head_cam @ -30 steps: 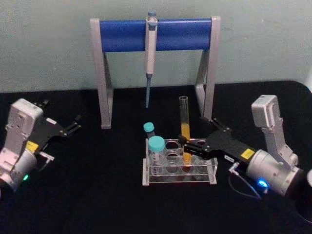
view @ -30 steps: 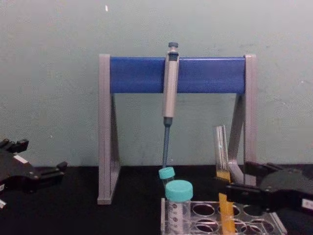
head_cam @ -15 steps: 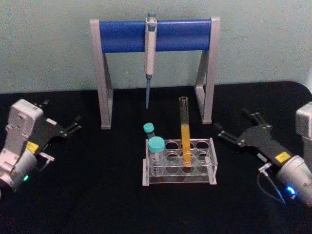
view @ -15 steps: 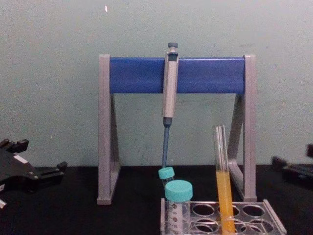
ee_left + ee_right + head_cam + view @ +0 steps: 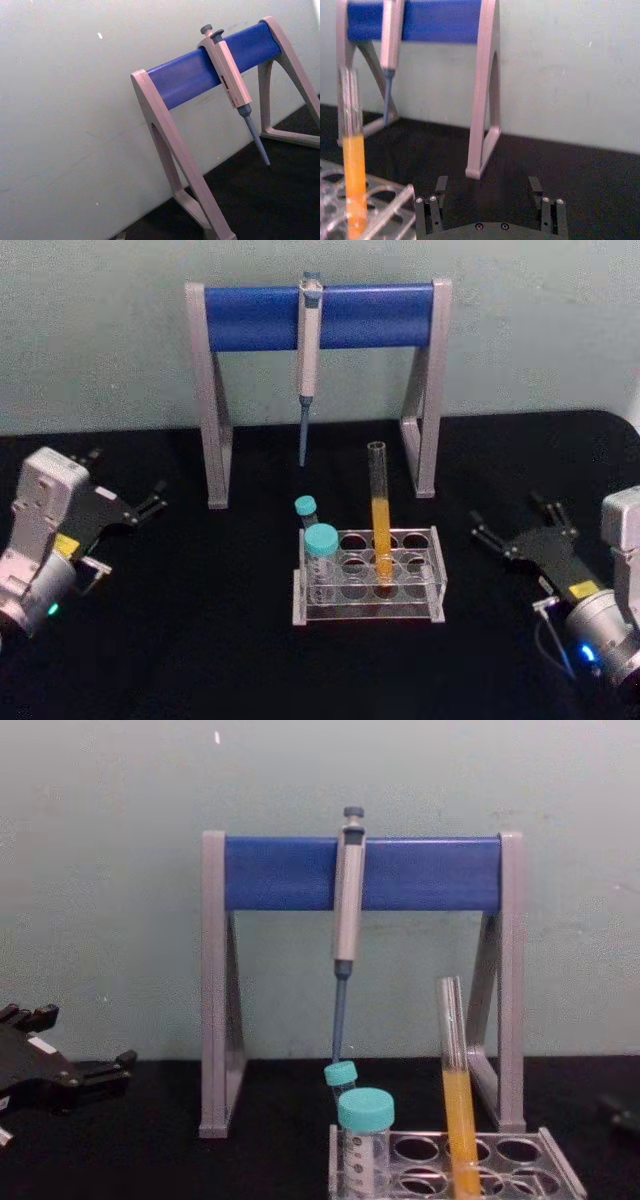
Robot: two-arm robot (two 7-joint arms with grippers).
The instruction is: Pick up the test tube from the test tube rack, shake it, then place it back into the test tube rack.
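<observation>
R pincer (image 5: 512, 530) is raised above the desk (image 5: 200, 640) well right of the rack (image 5: 368, 575), fingers spread wide w/ nothing between them; wrist view shows both fingers (image 5: 431, 210) apart over bare black desk. L pincer (image 5: 150, 505) is parked far left, near the desk edge, fingers wide open, holding nothing.

Tube (image 5: 380, 515) stands upright in the rack, in a middle-row hole toward the right side, free of both pincers. Orange-yellow liquid fills its lower half; top half clear, mouth uncapped. Two teal-capped tubes (image 5: 320, 552) stand at the rack's left end, the smaller one behind the larger.

Behind the rack is the grey-and-blue stand (image 5: 320, 315) w/ a pipette (image 5: 309, 340) hanging from its bar, tip pointing down just left of the tube as seen from the chest. Green wall behind.
</observation>
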